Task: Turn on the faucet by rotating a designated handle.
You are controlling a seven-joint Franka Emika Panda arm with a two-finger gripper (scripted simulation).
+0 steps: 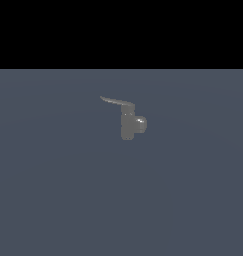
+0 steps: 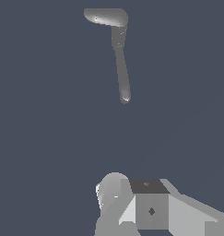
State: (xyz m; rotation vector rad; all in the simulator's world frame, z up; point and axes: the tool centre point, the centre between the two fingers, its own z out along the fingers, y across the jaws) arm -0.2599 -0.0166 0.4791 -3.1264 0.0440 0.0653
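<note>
The faucet (image 1: 127, 125) is a small shiny grey fixture standing upright on the grey-blue floor, with a rounded stubby spout (image 1: 139, 124) toward the exterior view's right. The handle (image 1: 115, 101) is a thin lever sticking out from the faucet's top toward the exterior view's left. The wrist view looks down on the faucet (image 2: 117, 34), its spout (image 2: 105, 16) and its handle (image 2: 122, 73). Grey and white parts of my gripper (image 2: 136, 203) show at that picture's edge, well apart from the handle's tip. The arm is out of the exterior view.
A flat grey-blue floor (image 1: 53, 190) lies all around the faucet. A black band (image 1: 121, 30) fills the far background of the exterior view.
</note>
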